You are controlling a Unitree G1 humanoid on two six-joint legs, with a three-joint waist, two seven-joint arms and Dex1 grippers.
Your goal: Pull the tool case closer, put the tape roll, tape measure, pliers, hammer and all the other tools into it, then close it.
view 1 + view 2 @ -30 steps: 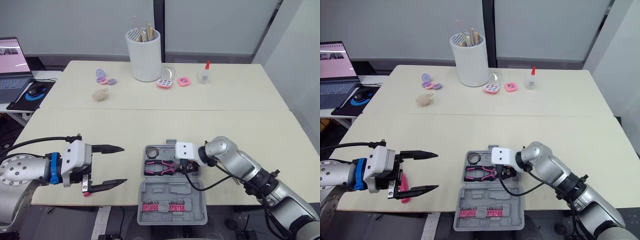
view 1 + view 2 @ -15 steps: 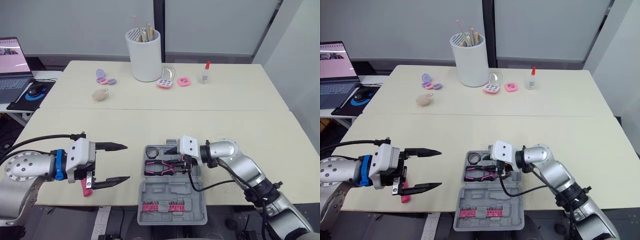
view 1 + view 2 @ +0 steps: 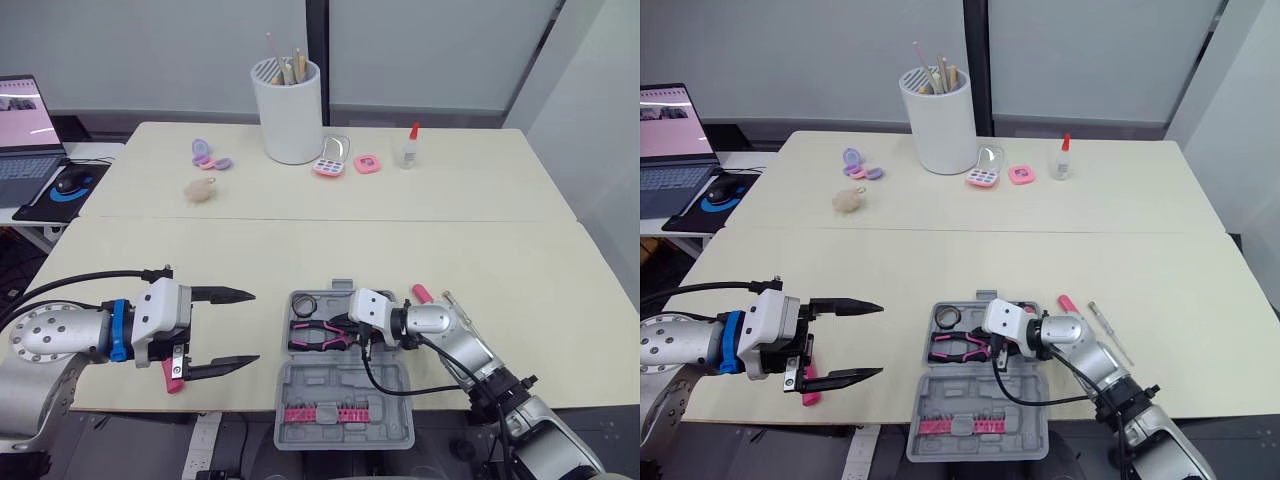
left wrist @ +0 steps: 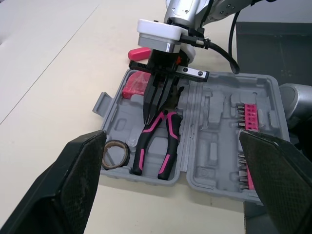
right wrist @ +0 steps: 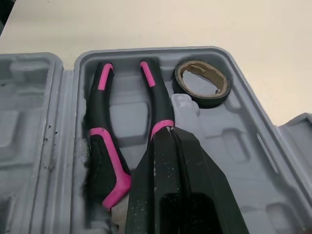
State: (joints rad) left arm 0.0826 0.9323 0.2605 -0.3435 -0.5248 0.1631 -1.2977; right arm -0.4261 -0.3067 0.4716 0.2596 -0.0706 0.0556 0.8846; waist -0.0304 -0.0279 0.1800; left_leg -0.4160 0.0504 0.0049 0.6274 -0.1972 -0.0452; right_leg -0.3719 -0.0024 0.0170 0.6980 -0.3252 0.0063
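You are partway through this one: the tool case [image 3: 345,385] is lying open at the near edge of the table [image 3: 300,250], right in front of you, with the tape roll [image 3: 305,303] sitting in the far corner of its tray and the pliers [image 3: 315,337] lying just beside it. Your right gripper [image 5: 169,136] is hanging over the pliers with its fingers pressed together and nothing visible between them. Your left gripper [image 3: 245,327] is hovering above the table to the left of the case, spread wide and carrying nothing. A pink-handled tool [image 3: 175,375] is waiting on the table under that left gripper, and a second pink tool [image 3: 1067,303] and a thin metal tool [image 3: 1108,328] are lying just right of the case, so you are still facing several pickups, and the lid is still open. A red block in the tray may be the tape measure; you cannot tell. Compared with a second ago, your right forearm is sitting lower and nearer you, uncovering those two tools, and your left gripper is sitting slightly nearer the case.
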